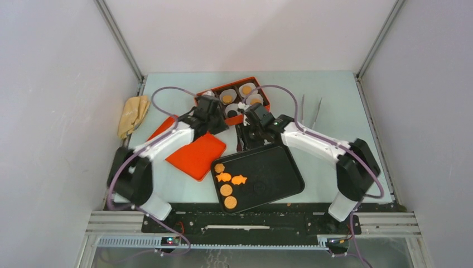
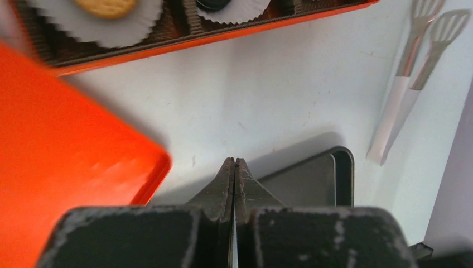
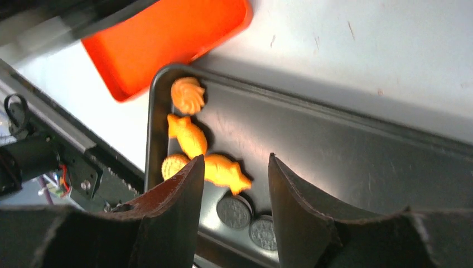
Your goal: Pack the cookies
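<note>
As the cookies (image 1: 226, 180) lay along the left edge of the black tray (image 1: 273, 176), the right gripper (image 3: 235, 161), jaws apart above its far corner, would do best settling squarely over one and pinching gently, while the left gripper (image 2: 234, 163) hung, jaws together, near the orange box (image 2: 223, 37).

A: Where are the small flat cookies (image 1: 227, 181)?
B: In the black rectangular tray (image 1: 279, 173), left end, at the near edge of the table (image 1: 334, 95).
A: Behind it?
B: The orange divided box (image 1: 226, 86); the orange lid (image 1: 195, 156) lies left.

Orange cookies (image 1: 226, 190), black tray (image 1: 276, 167), orange lid (image 1: 196, 156)
</note>
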Controlling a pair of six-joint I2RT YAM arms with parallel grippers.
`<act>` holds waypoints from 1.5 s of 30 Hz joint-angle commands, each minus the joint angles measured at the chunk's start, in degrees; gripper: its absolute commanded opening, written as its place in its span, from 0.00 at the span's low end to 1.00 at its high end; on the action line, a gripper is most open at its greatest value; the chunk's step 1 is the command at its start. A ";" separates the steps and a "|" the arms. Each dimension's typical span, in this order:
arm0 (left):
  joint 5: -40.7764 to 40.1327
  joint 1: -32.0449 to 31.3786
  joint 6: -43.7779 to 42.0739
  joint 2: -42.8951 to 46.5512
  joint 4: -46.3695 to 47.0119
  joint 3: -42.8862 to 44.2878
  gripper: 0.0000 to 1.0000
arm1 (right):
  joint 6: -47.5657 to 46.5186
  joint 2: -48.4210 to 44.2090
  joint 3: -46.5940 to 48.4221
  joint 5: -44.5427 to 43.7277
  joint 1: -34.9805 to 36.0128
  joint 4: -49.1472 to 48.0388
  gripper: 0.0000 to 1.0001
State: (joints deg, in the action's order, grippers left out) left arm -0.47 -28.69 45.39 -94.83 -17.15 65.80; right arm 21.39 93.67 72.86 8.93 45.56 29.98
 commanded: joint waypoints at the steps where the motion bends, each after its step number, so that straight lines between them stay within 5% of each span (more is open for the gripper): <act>1: -13.37 -0.40 -2.00 21.27 -7.74 -5.19 0.01 | 0.50 9.79 8.89 -1.82 1.39 -0.19 0.54; 8: -22.30 -0.32 -4.07 39.34 -17.38 -9.43 0.06 | -0.84 27.07 26.87 -5.94 3.56 5.06 0.54; 18: -23.01 -0.32 -3.39 43.88 -19.46 -13.90 0.06 | -2.75 41.71 44.03 -7.10 2.52 13.41 0.51; 25: -24.29 -0.32 -4.25 44.60 -19.56 -14.21 0.06 | -1.63 42.39 43.38 -8.93 1.24 15.22 0.39; 32: -24.32 -0.32 -4.17 45.48 -19.97 -14.65 0.06 | -2.80 43.15 44.08 -7.63 0.29 16.03 0.01; 45: -25.48 -0.23 -2.09 48.69 -22.25 -16.38 0.10 | -3.44 38.66 54.11 -4.82 4.12 18.65 0.00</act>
State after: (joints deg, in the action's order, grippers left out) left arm -24.38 -28.91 42.09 -47.40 -38.35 51.83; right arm 18.09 136.64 119.98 1.28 48.47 48.01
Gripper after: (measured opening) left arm 0.093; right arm 0.017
